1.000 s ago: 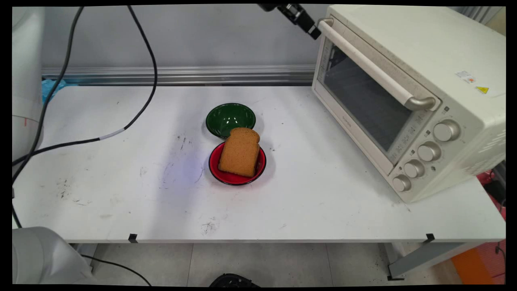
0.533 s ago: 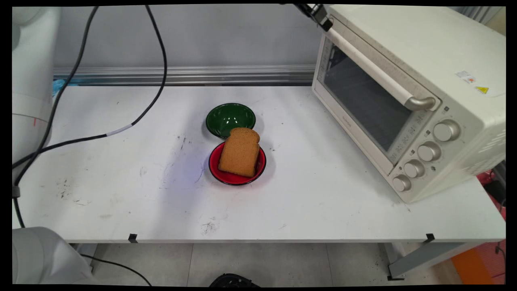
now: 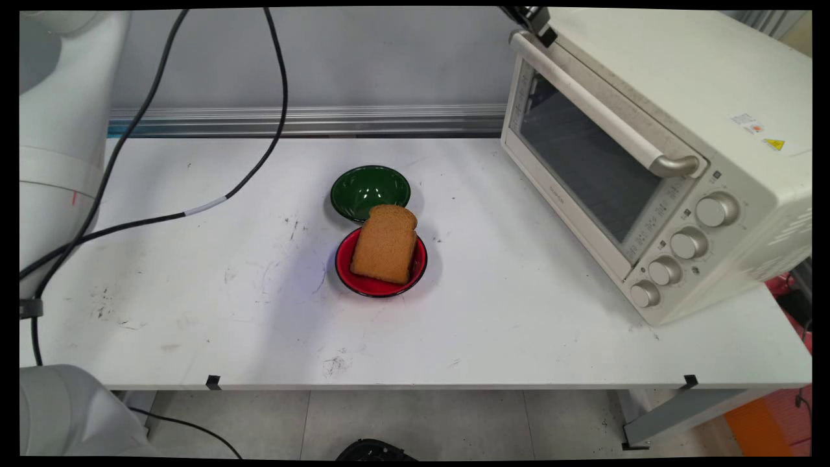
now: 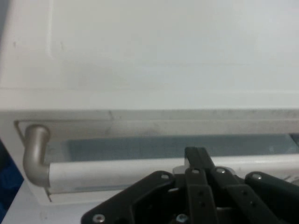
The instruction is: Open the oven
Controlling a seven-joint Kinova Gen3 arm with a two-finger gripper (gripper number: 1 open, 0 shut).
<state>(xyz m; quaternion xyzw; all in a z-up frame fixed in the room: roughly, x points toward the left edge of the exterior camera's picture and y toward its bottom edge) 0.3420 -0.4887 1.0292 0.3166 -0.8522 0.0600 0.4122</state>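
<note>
My gripper (image 3: 542, 32) shows only as a black tip at the top edge of the main view, right over the far end of the oven's door handle (image 3: 596, 107). In the hand view the gripper (image 4: 196, 153) has its two fingers pressed together, shut on nothing, just above the white handle (image 4: 117, 170) with its grey end bracket. The cream toaster oven (image 3: 655, 78) stands at the right with its glass door closed. A brown slice of bread (image 3: 384, 244) leans in a red bowl (image 3: 363, 285) at mid-table, far from the gripper.
An empty green bowl (image 3: 366, 188) touches the red bowl's far side. Black cables (image 3: 194, 209) hang across the left half of the table. The oven's several knobs (image 3: 687, 243) face the near right corner. A metal rail (image 3: 305, 120) runs along the wall.
The gripper has travelled right along the top edge, from just left of the handle's far end to over the oven's top front edge. The cables swung right with it.
</note>
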